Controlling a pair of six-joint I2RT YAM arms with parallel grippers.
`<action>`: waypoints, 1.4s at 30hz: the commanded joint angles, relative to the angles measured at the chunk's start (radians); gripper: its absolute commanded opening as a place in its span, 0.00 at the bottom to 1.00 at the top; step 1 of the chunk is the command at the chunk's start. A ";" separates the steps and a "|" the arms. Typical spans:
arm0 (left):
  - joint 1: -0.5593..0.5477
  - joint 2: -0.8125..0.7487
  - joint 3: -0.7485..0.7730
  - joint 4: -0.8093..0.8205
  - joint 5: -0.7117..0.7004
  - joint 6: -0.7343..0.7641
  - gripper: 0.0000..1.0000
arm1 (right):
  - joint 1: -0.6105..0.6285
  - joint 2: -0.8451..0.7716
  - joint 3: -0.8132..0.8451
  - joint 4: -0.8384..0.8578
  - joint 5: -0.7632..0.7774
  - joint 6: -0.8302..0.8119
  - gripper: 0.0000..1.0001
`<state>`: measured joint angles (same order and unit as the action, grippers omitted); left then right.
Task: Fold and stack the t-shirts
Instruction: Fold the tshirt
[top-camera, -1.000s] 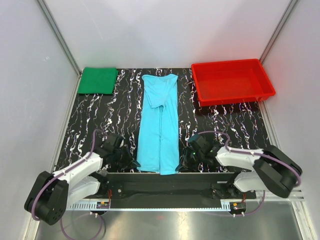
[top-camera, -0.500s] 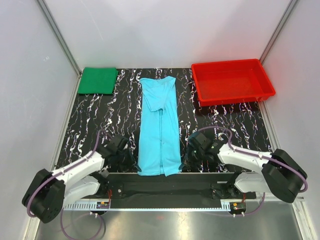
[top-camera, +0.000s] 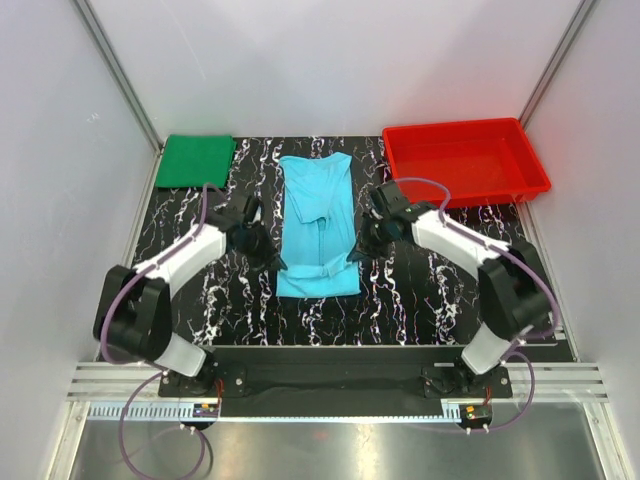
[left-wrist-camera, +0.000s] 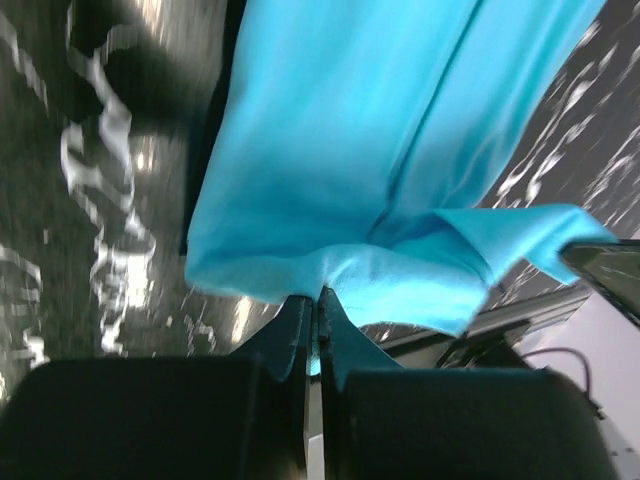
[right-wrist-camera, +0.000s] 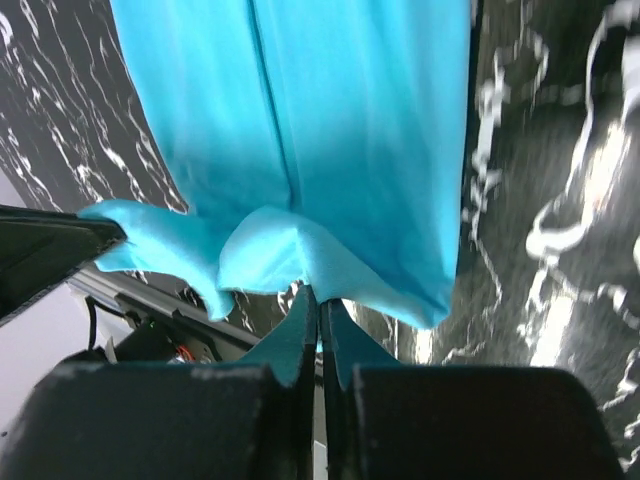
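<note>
At centre frame, the left gripper (top-camera: 272, 260) and right gripper (top-camera: 360, 252) are each clamped on a corner of the light cyan-blue t-shirt (top-camera: 318, 215), its near end doubled over. Farther back, the dark green t-shirt (top-camera: 196, 160) lies folded upper left.

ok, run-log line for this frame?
left pincer: shut on cyan t-shirt hem | right pincer: shut on same hem | green t-shirt: folded, far left | red tray: far right
</note>
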<state>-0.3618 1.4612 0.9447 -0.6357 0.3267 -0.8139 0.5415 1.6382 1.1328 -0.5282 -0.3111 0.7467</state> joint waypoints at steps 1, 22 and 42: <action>0.041 0.109 0.156 -0.002 0.024 0.079 0.00 | -0.047 0.101 0.154 -0.082 -0.037 -0.113 0.00; 0.141 0.476 0.474 0.028 0.083 0.119 0.03 | -0.179 0.469 0.508 -0.139 -0.175 -0.210 0.00; 0.147 0.436 0.543 0.002 0.034 0.078 0.00 | -0.206 0.492 0.616 -0.214 -0.218 -0.233 0.00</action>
<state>-0.2211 1.9636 1.4399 -0.6426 0.3782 -0.7193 0.3466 2.1632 1.6962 -0.7288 -0.4931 0.5346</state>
